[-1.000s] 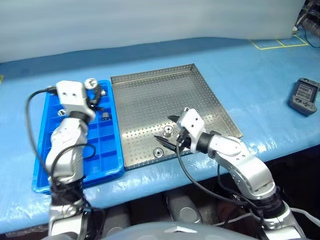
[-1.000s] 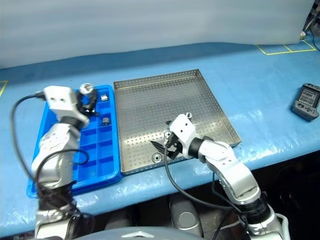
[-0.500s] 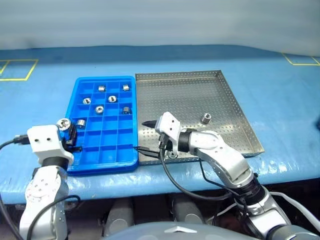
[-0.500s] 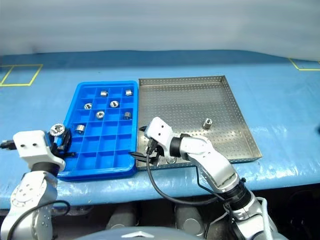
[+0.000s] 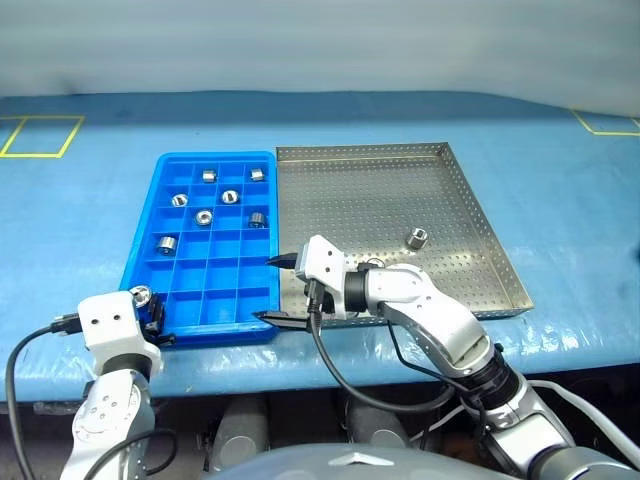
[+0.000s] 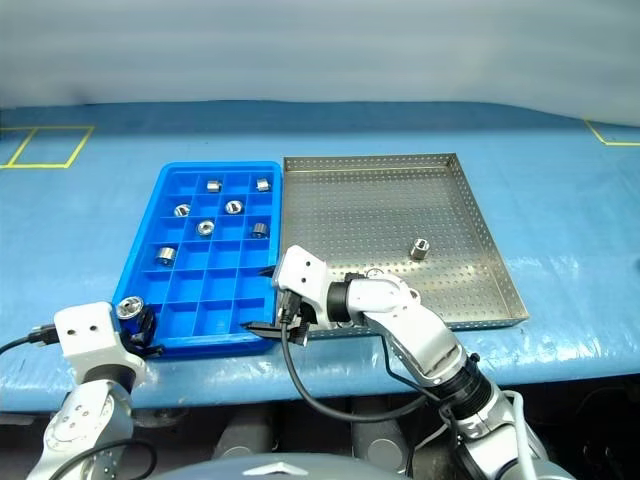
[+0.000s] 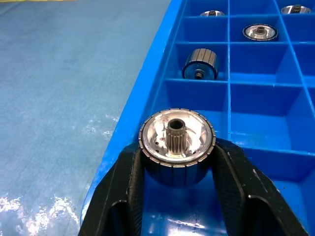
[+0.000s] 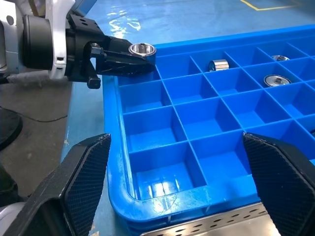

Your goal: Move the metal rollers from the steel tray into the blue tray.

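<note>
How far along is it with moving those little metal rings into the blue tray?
Done: seven metal rollers lie in the blue tray's compartments. In hand: the left gripper is shut on an eighth roller at that tray's near left corner, not yet dropped. The right gripper hangs open and empty by the near right corner. Left: at least one remaining roller stands in the steel tray.

bright blue tray [image 5: 215, 300], shiny silver perforated steel tray [image 5: 370, 195].
</note>
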Controlling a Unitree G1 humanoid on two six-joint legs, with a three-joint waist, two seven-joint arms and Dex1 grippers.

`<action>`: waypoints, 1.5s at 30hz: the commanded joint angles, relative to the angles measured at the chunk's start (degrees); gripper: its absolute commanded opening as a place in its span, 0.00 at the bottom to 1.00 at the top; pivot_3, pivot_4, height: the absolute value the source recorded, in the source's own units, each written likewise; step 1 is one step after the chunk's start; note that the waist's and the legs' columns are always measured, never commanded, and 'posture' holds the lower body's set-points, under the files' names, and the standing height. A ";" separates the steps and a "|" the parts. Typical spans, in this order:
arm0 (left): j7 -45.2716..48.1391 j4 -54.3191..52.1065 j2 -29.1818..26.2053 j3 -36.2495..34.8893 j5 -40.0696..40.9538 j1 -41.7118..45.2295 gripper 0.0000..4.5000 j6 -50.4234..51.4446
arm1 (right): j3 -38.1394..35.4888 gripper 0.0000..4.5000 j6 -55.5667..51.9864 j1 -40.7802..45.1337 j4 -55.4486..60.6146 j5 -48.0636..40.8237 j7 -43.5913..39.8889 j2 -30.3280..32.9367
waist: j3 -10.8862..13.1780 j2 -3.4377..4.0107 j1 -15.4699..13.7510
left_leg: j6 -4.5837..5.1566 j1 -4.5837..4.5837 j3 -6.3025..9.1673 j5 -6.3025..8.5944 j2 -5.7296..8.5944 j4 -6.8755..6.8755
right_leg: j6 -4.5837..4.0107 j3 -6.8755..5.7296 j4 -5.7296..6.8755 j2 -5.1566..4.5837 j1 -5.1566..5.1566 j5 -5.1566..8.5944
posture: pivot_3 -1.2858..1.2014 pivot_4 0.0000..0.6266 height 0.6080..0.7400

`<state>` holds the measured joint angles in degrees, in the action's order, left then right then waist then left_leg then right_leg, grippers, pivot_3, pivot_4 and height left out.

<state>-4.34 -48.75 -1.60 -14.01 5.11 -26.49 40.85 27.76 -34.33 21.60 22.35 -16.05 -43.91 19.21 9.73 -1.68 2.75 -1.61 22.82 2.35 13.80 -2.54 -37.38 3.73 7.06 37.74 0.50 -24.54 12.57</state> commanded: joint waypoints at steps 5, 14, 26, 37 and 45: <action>-1.59 -0.96 1.58 0.08 -0.72 3.25 0.74 -2.36 | -1.25 1.00 0.40 -0.38 2.07 -0.35 0.74 -0.10 | 0.00 -0.01 0.18 | -0.01 0.00 -0.01 0.01 -0.01 0.06 | -0.04 -0.01 0.00 0.01 -0.05 0.03 | 0.55 0.24 1.00; 5.47 2.95 -5.16 0.45 1.55 14.70 0.99 -8.71 | -7.72 1.00 -1.04 -3.13 4.49 -0.57 5.36 1.67 | -0.01 -0.02 0.49 | -0.02 0.03 0.00 0.01 0.01 0.04 | -0.04 -0.03 -0.01 0.00 -0.02 0.02 | 0.51 0.24 1.00; 28.99 17.73 -21.54 8.92 12.45 37.51 0.99 -5.65 | -19.11 1.00 -4.60 -12.29 11.07 -0.32 11.71 8.01 | 0.00 0.00 3.02 | -0.01 0.05 -0.01 0.00 0.00 0.03 | 0.01 -0.01 0.02 0.03 -0.02 -0.01 | 0.46 0.24 1.00; 47.57 40.34 -24.16 22.98 11.77 53.59 0.99 -10.78 | -23.92 1.00 -6.94 -19.69 16.76 -0.48 16.56 8.68 | 0.00 0.02 8.25 | 0.00 0.08 0.05 0.00 0.01 0.03 | 0.31 0.00 0.04 0.05 -0.02 -0.17 | 0.41 0.24 1.00; 53.80 52.14 -22.52 29.07 8.12 59.74 0.99 -15.02 | -24.86 1.00 -7.88 -22.78 19.49 -0.65 18.95 8.16 | 0.00 0.03 12.48 | 0.00 0.09 0.05 0.01 0.01 0.06 | 0.36 0.03 0.03 0.05 -0.03 -0.19 | 0.39 0.24 1.00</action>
<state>47.92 2.72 -24.62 14.34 13.83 31.84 27.54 4.06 -41.98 -1.00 39.17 -16.16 -25.67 27.52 9.73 -1.65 15.23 -1.61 22.90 2.40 13.80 -2.53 -37.31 4.09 7.10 37.78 0.55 -24.56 12.38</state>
